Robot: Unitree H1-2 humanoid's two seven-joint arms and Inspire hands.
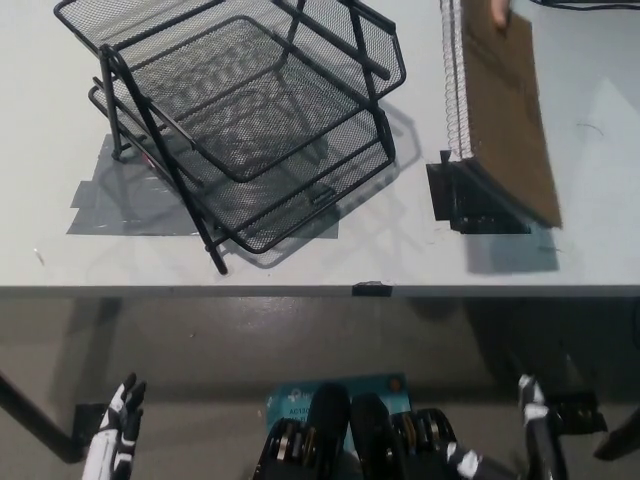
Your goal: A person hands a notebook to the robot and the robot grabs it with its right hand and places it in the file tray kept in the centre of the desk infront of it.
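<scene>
Right hand (540, 425): lower right of the frame, below the desk edge; only a dark arm with a white-tipped part shows, cannot tell whether fingers are spread or curled; holds nothing visible.
Left hand (120, 425): lower left of the frame, white, below the desk edge, fingers apart and pointing up, grasping nothing.
Notebook (505, 110): upper right of the frame, brown cover, wire spiral along its left side, held above the desk and well apart from both robot hands.
Person's hand (497, 10): top edge, upper right; fingertips on the notebook's top end.
Black patch (470, 205): on the desk just under the notebook's lower end; what it is, unclear.
File tray (240, 110): upper left to centre, black wire mesh, two tiers, sits skewed on the desk.
Grey tape (110, 200): on the desk under the tray's left side.
Desk (400, 260): pale, front edge crossing mid-frame.
</scene>
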